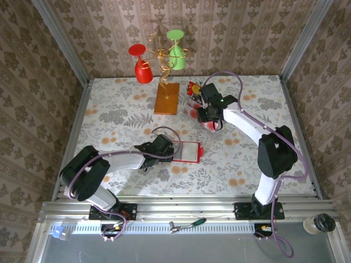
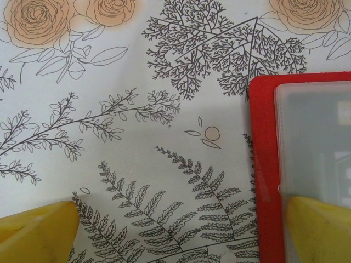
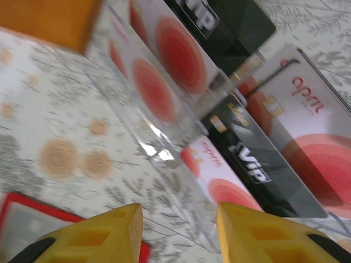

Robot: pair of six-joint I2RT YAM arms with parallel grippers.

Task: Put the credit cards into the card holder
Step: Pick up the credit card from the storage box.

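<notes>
Several whitish-pink credit cards (image 3: pixel 307 118) carry red discs; others are black.

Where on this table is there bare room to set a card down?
Bare cloth: left of the wooden slab to the table edge, and between the card holder and the right arm. Crowded: around the credit cards by the right gripper.

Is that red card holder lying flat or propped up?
Lying flat. The card holder rests on the flowered table, and most of its red-rimmed face shows from above.
</notes>
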